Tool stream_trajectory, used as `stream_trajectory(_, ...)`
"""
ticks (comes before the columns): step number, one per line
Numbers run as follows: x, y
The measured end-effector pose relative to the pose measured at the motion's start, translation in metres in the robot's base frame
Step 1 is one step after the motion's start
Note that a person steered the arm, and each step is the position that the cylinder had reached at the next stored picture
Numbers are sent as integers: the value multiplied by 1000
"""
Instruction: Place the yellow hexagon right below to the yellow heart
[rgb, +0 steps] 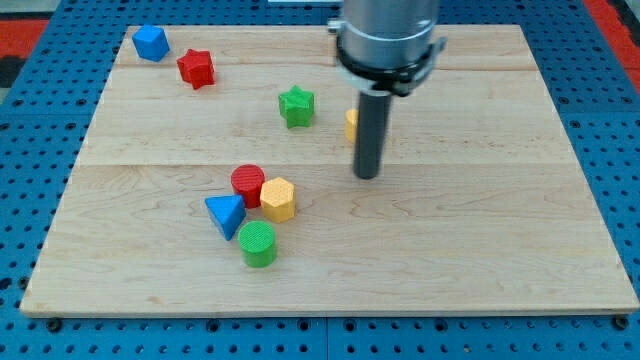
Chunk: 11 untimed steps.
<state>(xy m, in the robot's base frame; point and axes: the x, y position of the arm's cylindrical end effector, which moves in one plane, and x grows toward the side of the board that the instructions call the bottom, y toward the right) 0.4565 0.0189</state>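
Note:
The yellow hexagon (279, 198) sits left of the board's middle, touching a red cylinder (248, 184) on its left. The yellow heart (352, 124) is mostly hidden behind my rod; only its left edge shows at the board's upper middle. My tip (368, 175) rests on the board just below the heart and well to the right of the hexagon, touching neither as far as I can tell.
A blue triangle (226, 214) and a green cylinder (259, 243) lie below the red cylinder. A green star (296, 105) is left of the heart. A red star (197, 68) and a blue block (151, 43) sit at the top left of the wooden board (500, 250).

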Motion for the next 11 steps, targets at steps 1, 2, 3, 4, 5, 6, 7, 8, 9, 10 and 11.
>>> stream_trajectory(1, 5, -101)
stream_trajectory(2, 13, -172)
stream_trajectory(3, 40, -159)
stream_trajectory(4, 31, -82)
stream_trajectory(5, 38, 5)
stream_trajectory(6, 56, -15)
stream_trajectory(7, 99, -24)
stream_trajectory(8, 92, 48)
stream_trajectory(9, 38, 85)
stream_trajectory(10, 2, 121)
stream_trajectory(11, -24, 157)
